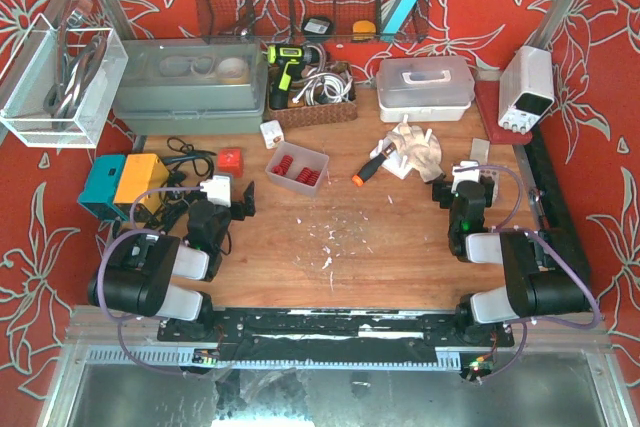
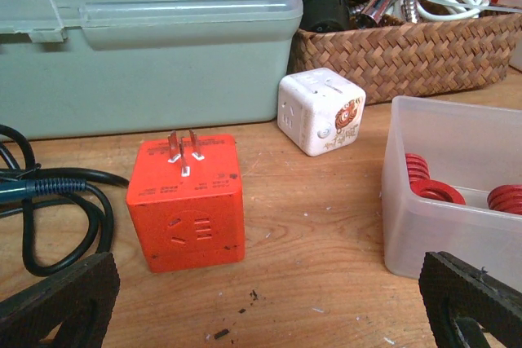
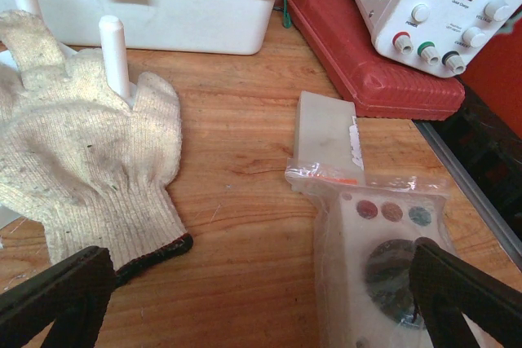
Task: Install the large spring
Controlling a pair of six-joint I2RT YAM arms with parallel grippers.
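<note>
Two pairs of fingers stand wide apart, empty: left fingers [image 2: 61, 303] by the bench's left edge, right fingers [image 3: 469, 295] by its right. Red springs [image 2: 436, 191] lie bunched in the tray [image 2: 424, 234] toward the back edge. Likely slips: pinching a smaller spring, or shoving the light tray against the cube [image 2: 186, 201].

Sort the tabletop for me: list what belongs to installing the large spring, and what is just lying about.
For the job: red springs, the clear bin holding them, probably the white pegged stand under the cotton glove.
Lying about: orange plug cube, white plug cube, cotton glove, orange-handled screwdriver, wicker basket, bench power supply.
</note>
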